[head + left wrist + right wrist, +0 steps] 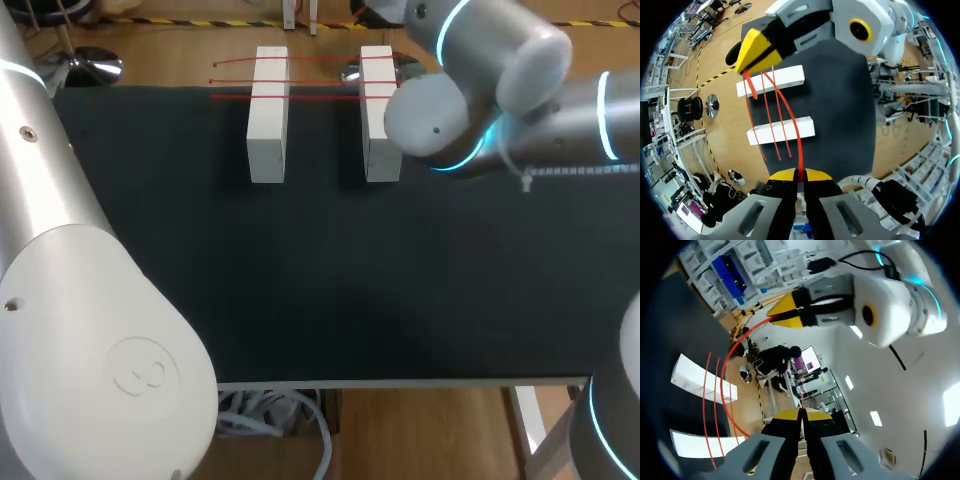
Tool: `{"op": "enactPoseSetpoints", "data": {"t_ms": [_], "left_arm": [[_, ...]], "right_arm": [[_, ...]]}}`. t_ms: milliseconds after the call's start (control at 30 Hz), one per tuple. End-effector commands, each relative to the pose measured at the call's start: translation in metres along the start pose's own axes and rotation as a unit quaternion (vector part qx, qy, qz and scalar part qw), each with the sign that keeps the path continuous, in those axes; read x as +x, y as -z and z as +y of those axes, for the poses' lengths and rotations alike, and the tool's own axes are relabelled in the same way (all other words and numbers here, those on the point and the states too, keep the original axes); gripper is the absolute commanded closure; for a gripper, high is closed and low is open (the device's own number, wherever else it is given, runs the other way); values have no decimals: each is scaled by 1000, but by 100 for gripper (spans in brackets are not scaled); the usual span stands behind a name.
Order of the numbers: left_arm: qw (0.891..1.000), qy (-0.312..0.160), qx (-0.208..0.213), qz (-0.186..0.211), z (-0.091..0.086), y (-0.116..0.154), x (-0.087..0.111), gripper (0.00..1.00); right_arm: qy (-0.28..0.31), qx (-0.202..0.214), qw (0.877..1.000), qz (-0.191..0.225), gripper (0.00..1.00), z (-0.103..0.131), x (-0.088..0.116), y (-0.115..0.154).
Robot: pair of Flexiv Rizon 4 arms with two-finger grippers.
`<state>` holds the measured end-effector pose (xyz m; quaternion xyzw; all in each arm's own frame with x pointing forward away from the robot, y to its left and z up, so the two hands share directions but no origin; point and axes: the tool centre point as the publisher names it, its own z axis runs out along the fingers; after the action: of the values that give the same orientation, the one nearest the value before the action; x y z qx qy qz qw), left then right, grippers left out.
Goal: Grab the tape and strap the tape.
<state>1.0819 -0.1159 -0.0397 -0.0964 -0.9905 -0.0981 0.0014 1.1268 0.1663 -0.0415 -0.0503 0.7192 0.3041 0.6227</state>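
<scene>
Red tape [799,150] spans the white blocks [781,129]; my left pincer [801,172] clamps one end, my right pincer [801,412] the opposite end.

Counter [330,300]: black, with two white blocks near its far edge.
Blocks: left block [268,120] and right block [372,140], parallel, apart.
Tape [300,97]: thin red strands lying across both blocks.
Right arm [480,90]: overlaps the right block.
Left arm [90,330]: near left corner.

Thin red tape [320,97] strands span two white blocks [268,120]
</scene>
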Motion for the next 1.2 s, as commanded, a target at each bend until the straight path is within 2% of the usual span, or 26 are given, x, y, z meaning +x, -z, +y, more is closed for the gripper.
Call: {"op": "enactPoseSetpoints", "data": {"t_ms": [33, 400, 467, 500, 633, 733, 833, 867, 900, 1200], "left_arm": [[1000, 0, -1, 1, -1, 1, 0, 100], [1000, 0, -1, 1, -1, 1, 0, 100], [1000, 0, -1, 1, -1, 1, 0, 100], [1000, 0, -1, 1, -1, 1, 0, 100], [1000, 0, -1, 1, -1, 1, 0, 100], [1000, 0, -1, 1, -1, 1, 0, 100], [1000, 0, -1, 1, -1, 1, 0, 100], [1000, 0, -1, 1, -1, 1, 0, 100], [1000, 0, -1, 1, -1, 1, 0, 100], [1000, 0, -1, 1, -1, 1, 0, 100]], "right_arm": [[13, 35, 999, 5, 100, 5, 3, 0], [14, 8, 1000, 22, 100, -10, -1, 10], [28, 16, 999, 22, 100, -12, -2, 12], [47, 37, 998, 26, 100, -13, -2, 14], [35, 64, 997, 26, 100, -16, 2, 24], [-1, 64, 998, 20, 100, -12, 5, 31], [-64, 44, 997, 10, 100, -8, 8, 37], [-100, 20, 995, 18, 100, -5, 9, 37], [-162, 7, 987, 0, 100, -2, 11, 38], [-162, 7, 987, 0, 100, -2, 11, 38]]}}
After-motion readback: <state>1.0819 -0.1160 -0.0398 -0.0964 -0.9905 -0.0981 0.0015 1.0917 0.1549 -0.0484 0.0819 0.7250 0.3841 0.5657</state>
